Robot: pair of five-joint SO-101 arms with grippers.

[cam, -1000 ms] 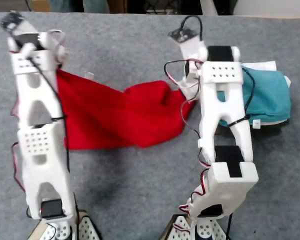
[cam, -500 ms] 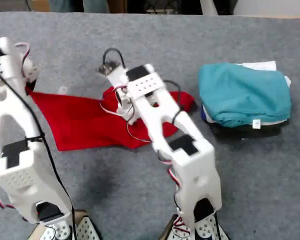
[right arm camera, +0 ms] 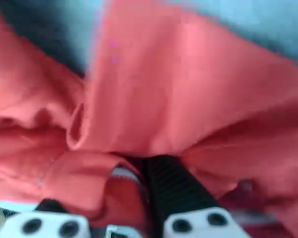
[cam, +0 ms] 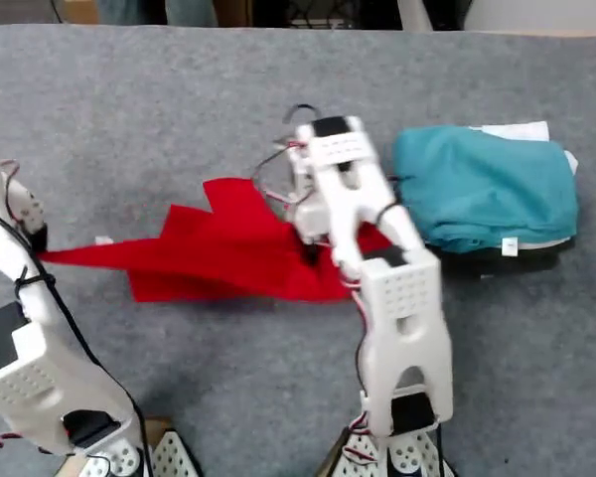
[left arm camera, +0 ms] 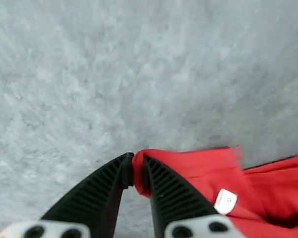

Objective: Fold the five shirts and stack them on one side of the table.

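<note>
1. High view: a limp red shirt of soft cloth lies mid-table on the fuzzy grey felt table cover. It is drawn out into a long, flat wedge with jagged, pointed folds along its far edge. Its thin tip reaches the left gripper at the table's left edge, and its broad end sits under the right gripper. Just beside the white plastic right arm, a stack of folded shirts rests on the right side, a rounded teal one on top of white layers.
2. Left wrist view: two black ribbed fingers are pressed together on a rolled edge of the red shirt. A small white label lies on the cloth.
3. Right wrist view: puffy, creased red folds crowd around the right gripper, which is pinching a fold; one ribbed black finger shows.
</note>
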